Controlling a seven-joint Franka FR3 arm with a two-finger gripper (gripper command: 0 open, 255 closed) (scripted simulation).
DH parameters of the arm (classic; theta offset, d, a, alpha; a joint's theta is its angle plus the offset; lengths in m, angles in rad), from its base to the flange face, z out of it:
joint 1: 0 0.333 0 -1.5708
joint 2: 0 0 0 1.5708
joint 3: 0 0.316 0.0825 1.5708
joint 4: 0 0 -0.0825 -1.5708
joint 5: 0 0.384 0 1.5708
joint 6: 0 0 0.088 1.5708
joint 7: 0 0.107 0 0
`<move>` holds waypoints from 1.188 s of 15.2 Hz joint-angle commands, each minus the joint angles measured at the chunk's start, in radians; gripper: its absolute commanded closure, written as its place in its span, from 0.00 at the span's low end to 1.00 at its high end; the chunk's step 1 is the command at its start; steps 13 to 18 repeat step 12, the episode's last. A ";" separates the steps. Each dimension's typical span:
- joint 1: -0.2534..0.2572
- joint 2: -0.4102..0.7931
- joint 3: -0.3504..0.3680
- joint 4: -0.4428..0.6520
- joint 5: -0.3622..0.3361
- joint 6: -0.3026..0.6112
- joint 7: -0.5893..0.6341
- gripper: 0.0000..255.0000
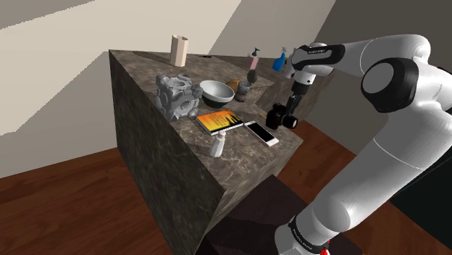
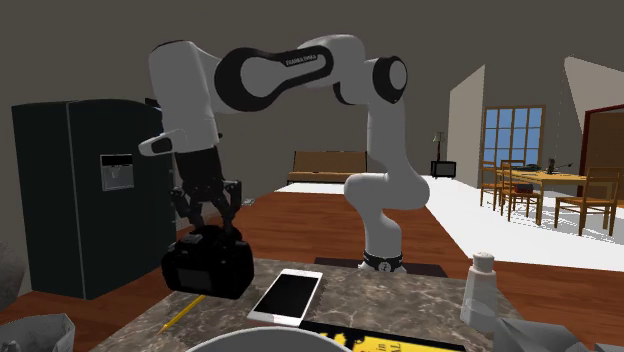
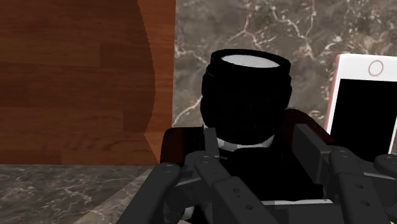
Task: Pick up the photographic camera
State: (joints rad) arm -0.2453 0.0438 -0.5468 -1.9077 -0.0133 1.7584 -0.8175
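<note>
one black camera (image 2: 208,272) between jaws

You've got a white arm (image 1: 377,166): glossy rounded links, with black bands (image 1: 391,78) at the joints. There's small white lettering (image 2: 300,62) on one black band. A black ring (image 2: 382,262) sits at the base, with a red speck beside it in the shoulder view. The jaws are all black. In the wrist view you see dark grey link bars (image 3: 219,184) with round pivots.
</note>
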 commanded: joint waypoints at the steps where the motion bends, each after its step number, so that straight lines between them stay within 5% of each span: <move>1: 0.000 -0.006 0.000 0.020 -0.003 -0.025 0.001 1.00; 10: 0.002 -0.020 0.001 0.128 -0.009 -0.144 0.003 1.00; 18: 0.002 -0.020 0.001 0.129 -0.009 -0.146 0.003 1.00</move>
